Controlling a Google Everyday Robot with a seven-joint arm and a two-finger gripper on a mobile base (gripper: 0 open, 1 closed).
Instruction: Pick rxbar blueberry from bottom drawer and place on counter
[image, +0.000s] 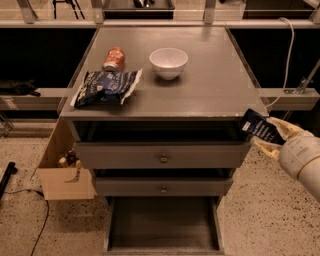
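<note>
Camera view, gripper: we are finding the gripper (268, 137) at the right of the frame, just off the front right corner of the cabinet, level with the counter's edge.
Camera view, grasp: its pale fingers (281, 129) are clamping the dark navy bar (256, 125) between them; we are reading this as a hold on the bar's right end.
Camera view, bar: it is hanging in the air, clear of the open bottom drawer (162, 220). Its free end is overlapping the corner of the counter (210, 85) in our line of sight; we cannot tell whether the two are touching.
Camera view, long axis: the bar is slanting from upper left to lower right, free end toward the counter.
Camera view, deciding relation: bare counter is lying left of the gripper and farther back; we are judging that the bar needs lifting and carrying inward over the edge.
Camera view, neighbours: the bowl (168, 62), can (114, 59) and snack bag (106, 86) are sitting well apart from that corner.
Camera view, hidden: the frame border is cutting off the arm, and the bar is covering part of the lower finger.
</note>
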